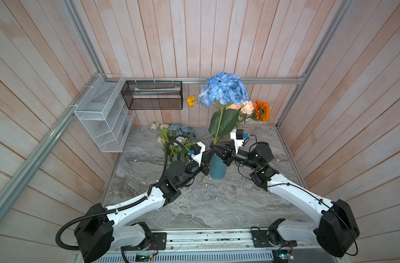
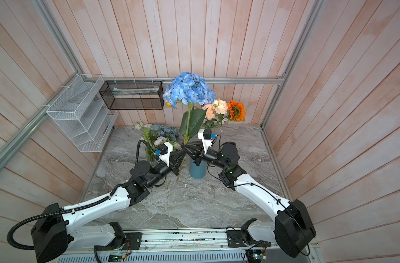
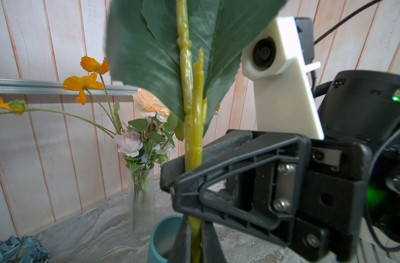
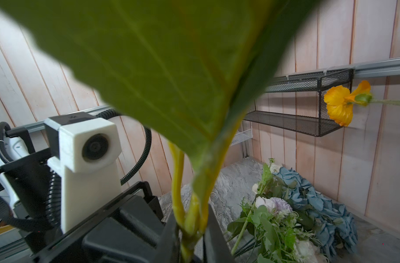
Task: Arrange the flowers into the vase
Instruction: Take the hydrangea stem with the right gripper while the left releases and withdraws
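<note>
Gripping site: bare, knobbly hydrangea stem (image 3: 186, 91), below its leaves (image 1: 227, 121).
Blue hydrangea (image 1: 224, 88): upright above the teal vase (image 1: 217, 169); stem foot seemingly outside it, at its left in both top views.
Left gripper (image 3: 195, 246): pinching the stem low down.
Right gripper (image 4: 192, 236): pressed onto the stem just above.
Handling: probably light, top-heavy; stiff stem, crushable head.
Spare flowers (image 1: 178, 136): heaped on the tabletop (image 1: 217, 205).
</note>
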### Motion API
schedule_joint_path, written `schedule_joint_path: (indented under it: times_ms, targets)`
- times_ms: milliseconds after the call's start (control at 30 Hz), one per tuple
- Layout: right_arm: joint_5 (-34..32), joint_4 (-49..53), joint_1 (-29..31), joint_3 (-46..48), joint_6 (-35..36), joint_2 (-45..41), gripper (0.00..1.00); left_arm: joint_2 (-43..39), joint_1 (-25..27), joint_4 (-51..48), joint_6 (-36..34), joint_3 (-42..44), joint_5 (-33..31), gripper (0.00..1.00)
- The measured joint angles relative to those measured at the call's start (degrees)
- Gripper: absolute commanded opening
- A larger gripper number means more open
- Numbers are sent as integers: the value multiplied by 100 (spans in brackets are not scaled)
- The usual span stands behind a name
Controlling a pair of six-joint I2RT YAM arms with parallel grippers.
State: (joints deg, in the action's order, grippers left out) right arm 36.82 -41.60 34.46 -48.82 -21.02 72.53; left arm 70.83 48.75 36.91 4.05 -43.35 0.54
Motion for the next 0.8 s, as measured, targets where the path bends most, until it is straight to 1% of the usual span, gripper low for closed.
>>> schedule_joint_path:
  times_ms: [33, 100, 133, 167, 200, 333, 467, 600, 700, 800]
  targets:
    - [-4, 0, 0, 0, -2, 0, 4, 0, -2, 0, -4, 0, -7, 26]
    - [-17, -11, 0, -7, 0, 0, 1, 0, -4, -33, -26, -2, -28, 68]
    - [-37, -17, -2, -24, 4, -2, 0, 4, -2, -68, -24, 0, -52, 85]
    - [-68, -17, -13, -52, 22, -2, 0, 4, -2, -94, -22, -2, -61, 95]
    - [-111, 2, -26, -87, 92, -2, 0, 4, 4, -101, -20, 0, -98, 100]
    - [-367, 415, -48, -321, 393, -50, 0, -101, 11, -92, -7, 11, -365, 100]
    - [-616, 752, -127, -483, 748, -166, 0, -487, -109, -20, 37, 151, -691, 100]
    - [-809, 970, -271, -841, 1058, -256, 0, -815, -660, -7, 452, 358, -876, 100]
    - [-905, 1008, -337, -1176, 1261, -278, 0, -942, -1123, -59, 916, 608, -1049, 100]
    - [-988, 1034, -363, -1469, 1432, -280, 0, -999, -1460, -184, 1399, 883, -1156, 100]
